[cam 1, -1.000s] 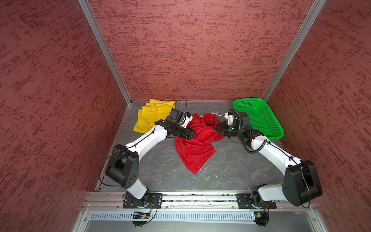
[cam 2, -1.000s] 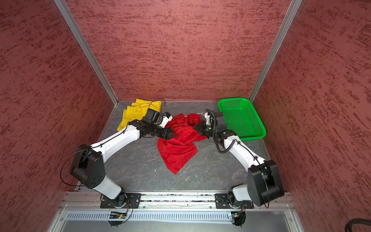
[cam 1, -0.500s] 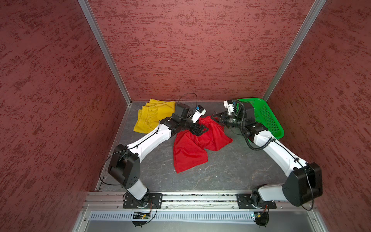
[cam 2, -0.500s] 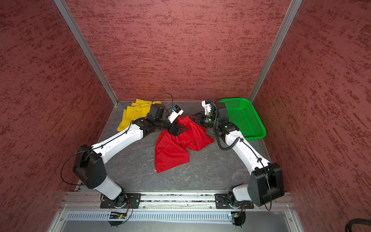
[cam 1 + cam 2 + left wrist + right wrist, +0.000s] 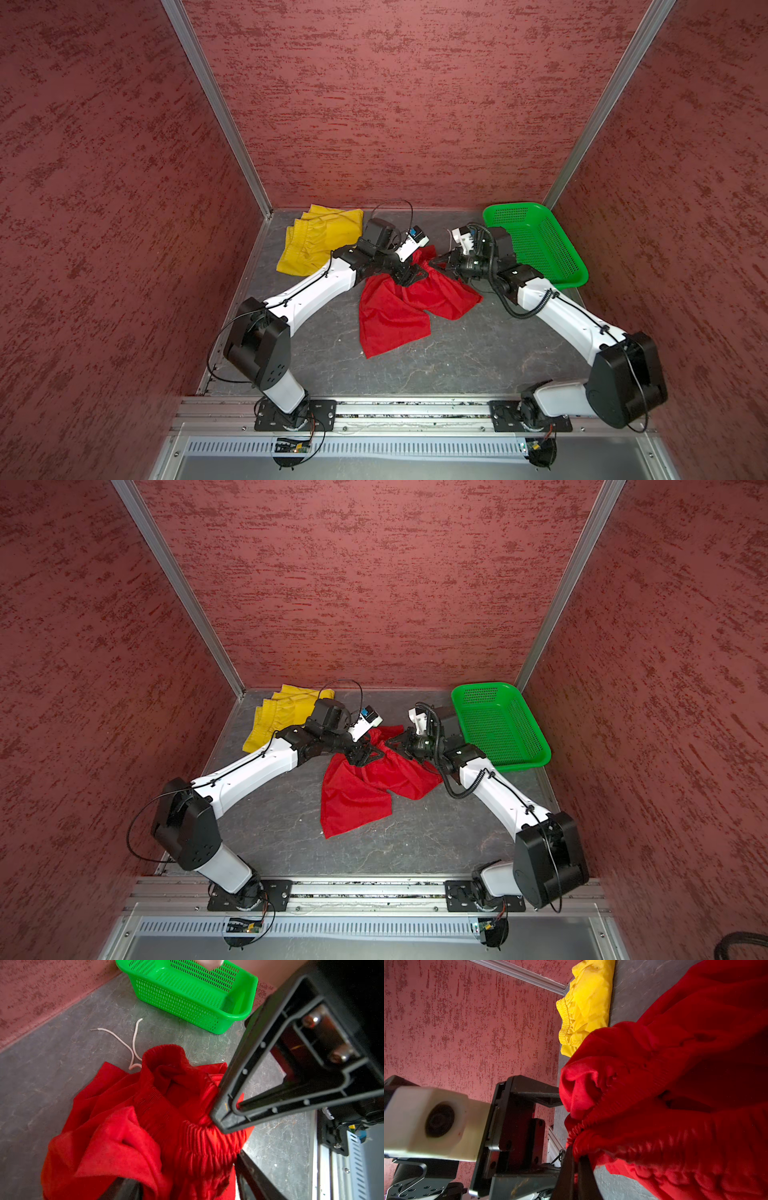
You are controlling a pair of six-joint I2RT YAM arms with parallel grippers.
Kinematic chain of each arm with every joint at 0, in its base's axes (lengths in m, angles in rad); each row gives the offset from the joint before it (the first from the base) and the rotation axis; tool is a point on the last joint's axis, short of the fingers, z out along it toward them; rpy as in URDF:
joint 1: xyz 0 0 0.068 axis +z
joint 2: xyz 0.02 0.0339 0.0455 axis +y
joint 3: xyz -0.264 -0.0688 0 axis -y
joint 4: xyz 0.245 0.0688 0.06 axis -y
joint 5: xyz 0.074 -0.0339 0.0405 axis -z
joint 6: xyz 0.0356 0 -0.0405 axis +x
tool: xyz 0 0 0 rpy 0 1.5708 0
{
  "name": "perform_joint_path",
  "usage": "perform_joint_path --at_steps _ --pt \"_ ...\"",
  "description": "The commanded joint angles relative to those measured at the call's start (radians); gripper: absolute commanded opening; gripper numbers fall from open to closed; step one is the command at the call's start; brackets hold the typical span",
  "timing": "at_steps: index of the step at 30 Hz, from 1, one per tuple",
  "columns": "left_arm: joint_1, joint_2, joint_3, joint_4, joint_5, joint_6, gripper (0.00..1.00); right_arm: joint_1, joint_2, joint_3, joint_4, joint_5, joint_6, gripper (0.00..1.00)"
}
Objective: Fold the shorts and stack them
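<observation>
Waistband point(image 5: 199, 1147) of red shorts point(image 5: 390, 316) pinched in right fingers point(image 5: 569, 1180); left fingers point(image 5: 246, 1070) parted around it.

Bunched shorts point(image 5: 395, 316) centre; other shorts point(image 5: 320, 243) back-left; basket point(image 5: 575, 277) back-right.

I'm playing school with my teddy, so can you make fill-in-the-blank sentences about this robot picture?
1. The right gripper pinches the soft red fabric shorts by their elastic ____.
2. The perforated plastic basket is coloured ____.
3. The gathered fabric shorts beside the back wall are ____.
Missing words: waistband, green, yellow.
</observation>
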Motion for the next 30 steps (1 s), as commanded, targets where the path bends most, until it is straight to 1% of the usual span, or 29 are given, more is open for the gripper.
perform_joint_path --at_steps 1,2,3,5,6,8,11,13,15,17,21,23,28,30 --pt "-0.013 0.040 0.012 0.017 0.015 0.019 0.49 0.009 -0.021 -0.013 0.052 -0.023 0.028 0.00" --pt "-0.013 0.043 0.013 0.015 0.022 0.021 0.42 0.007 -0.028 -0.016 0.049 -0.016 0.025 0.01" --pt "-0.013 0.043 0.010 0.013 0.028 0.025 0.36 0.006 -0.031 -0.016 0.040 -0.009 0.023 0.05" --pt "-0.013 0.037 -0.003 -0.001 0.034 0.043 0.22 -0.005 -0.039 -0.005 -0.017 0.012 0.002 0.27" --pt "-0.013 0.029 -0.013 -0.014 0.036 0.052 0.16 -0.014 -0.045 0.001 -0.059 0.030 -0.016 0.34" --pt "-0.013 0.008 -0.045 -0.028 0.041 0.071 0.09 -0.047 -0.063 0.006 -0.145 0.067 -0.051 0.40" --pt "-0.013 -0.031 -0.100 -0.044 0.048 0.101 0.08 -0.132 -0.094 -0.014 -0.290 0.141 -0.074 0.45" --pt "-0.015 -0.053 -0.130 -0.057 0.051 0.121 0.07 -0.193 -0.106 -0.042 -0.347 0.161 -0.082 0.46" --pt "-0.023 -0.069 -0.154 -0.078 0.045 0.151 0.06 -0.229 -0.107 -0.061 -0.394 0.202 -0.104 0.48" --pt "-0.040 -0.079 -0.182 -0.102 0.031 0.193 0.07 -0.246 -0.072 -0.066 -0.451 0.268 -0.132 0.50" --pt "-0.075 -0.090 -0.225 -0.139 -0.015 0.256 0.06 -0.251 0.057 -0.045 -0.511 0.312 -0.189 0.52" --pt "-0.088 -0.093 -0.242 -0.144 -0.031 0.269 0.06 -0.251 0.129 -0.027 -0.499 0.315 -0.202 0.52" --pt "-0.104 -0.099 -0.265 -0.141 -0.050 0.274 0.06 -0.251 0.228 0.030 -0.427 0.271 -0.216 0.54" --pt "-0.107 -0.099 -0.267 -0.140 -0.054 0.271 0.06 -0.252 0.272 0.052 -0.422 0.276 -0.231 0.54"
